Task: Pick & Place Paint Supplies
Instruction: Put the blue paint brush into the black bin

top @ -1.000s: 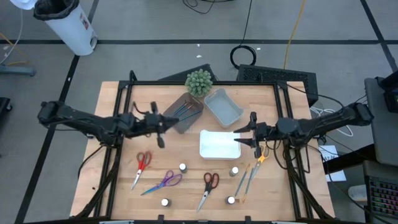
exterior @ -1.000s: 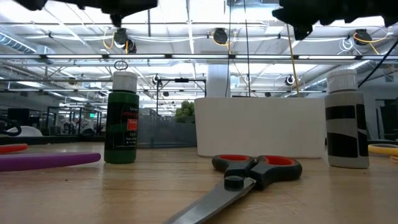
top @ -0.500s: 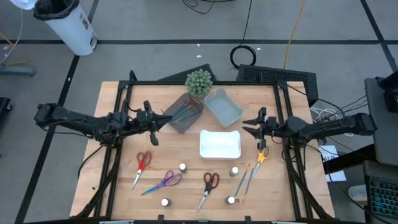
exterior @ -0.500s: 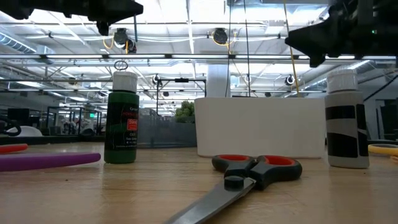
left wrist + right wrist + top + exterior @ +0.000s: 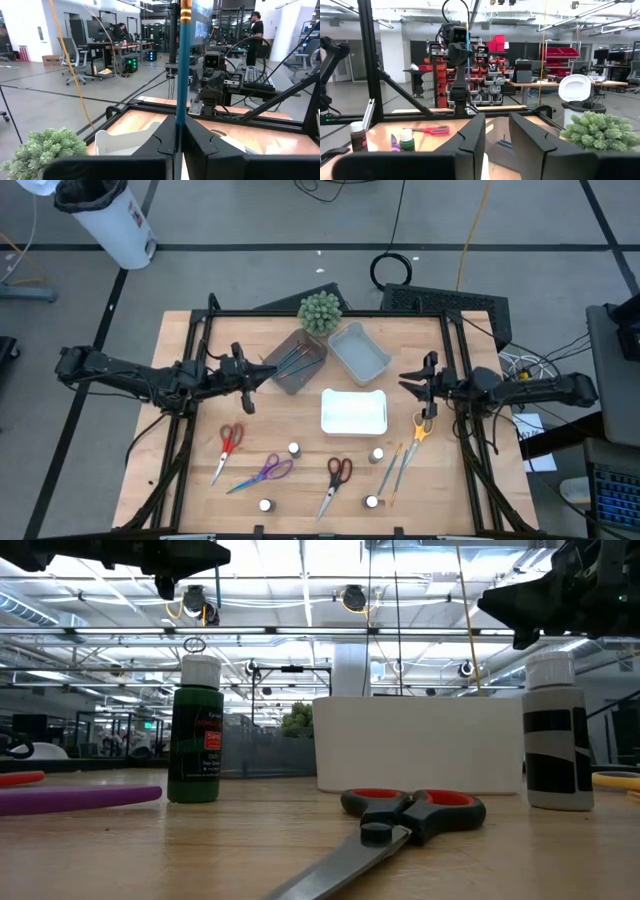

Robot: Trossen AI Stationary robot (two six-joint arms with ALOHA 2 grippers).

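Observation:
My left gripper (image 5: 258,377) hovers by the brown tray (image 5: 297,362), which holds several brushes, and is shut on a blue-handled brush (image 5: 183,75). My right gripper (image 5: 410,383) hangs open to the right of the white tray (image 5: 353,412), above the yellow-handled scissors (image 5: 420,428); its fingers (image 5: 472,135) stand apart with nothing between them. Red scissors (image 5: 228,444), purple scissors (image 5: 265,472) and red-and-black scissors (image 5: 337,478) lie flat on the table. Two brushes (image 5: 395,469) and several white-capped bottles, such as one (image 5: 294,449), stand or lie near the front. My left gripper pinches the blue brush by its handle (image 5: 181,112) between the two shut fingers (image 5: 165,145). The fingers come at it level and lie across it. The brush stands upright with its metal ferrule end (image 5: 186,6) on top; its lower end is hidden behind the fingers.
A pale blue-grey tray (image 5: 360,352) and a green spiky plant (image 5: 320,312) sit toward the far edge. In the low view a green bottle (image 5: 195,735), a black-and-white bottle (image 5: 557,735) and the scissors (image 5: 400,820) stand before the white tray (image 5: 420,745). People work in the room beyond.
My right gripper has drawn back from the white tray's right side toward the table's right edge. My left gripper has pulled a little toward the table's left edge, away from the brown tray.

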